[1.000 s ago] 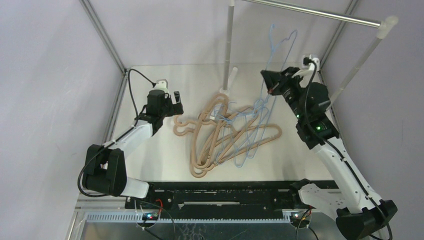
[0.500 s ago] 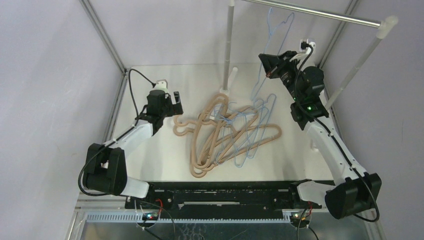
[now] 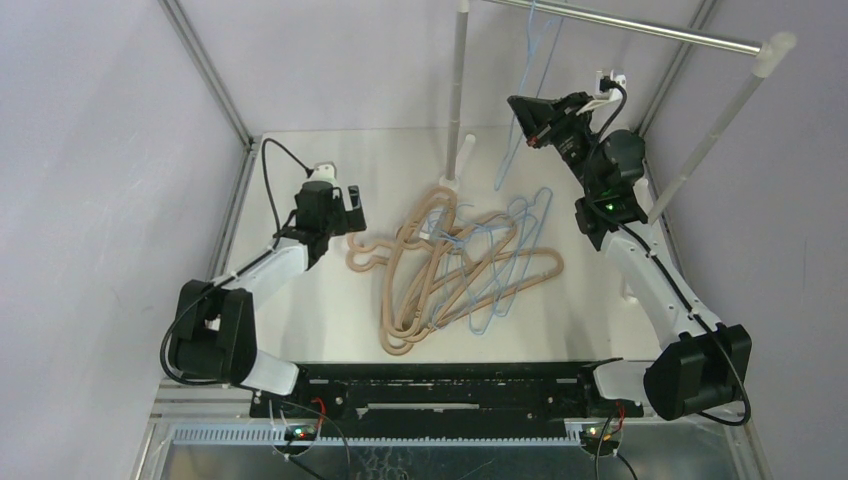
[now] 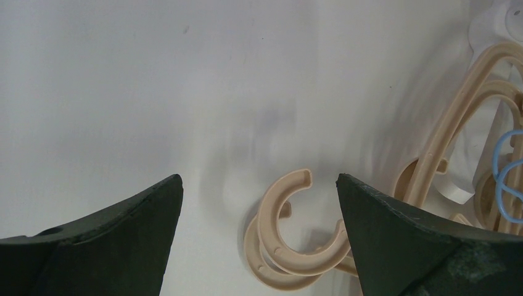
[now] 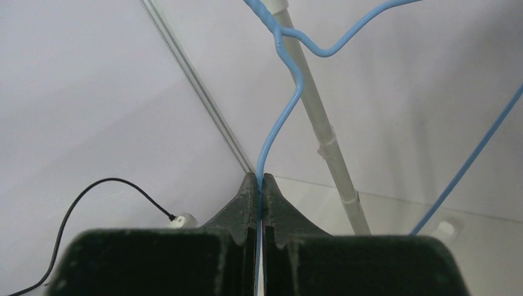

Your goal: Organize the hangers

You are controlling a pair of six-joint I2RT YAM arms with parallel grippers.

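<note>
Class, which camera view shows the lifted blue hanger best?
Right wrist: the blue hanger looms large, pinched by the right hand. The top view shows it small and faint near the rail; left wrist misses it.

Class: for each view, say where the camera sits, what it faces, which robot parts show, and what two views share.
Top external: above and behind, looking down on table, tan hangers, left arm, right arm.
Left wrist: on the left arm, facing down; open left claw frames tan hooks.
Right wrist: on the right arm, facing the back wall; right claw shut on blue hanger.
Shared: top external and right wrist show that blue hanger.
</note>
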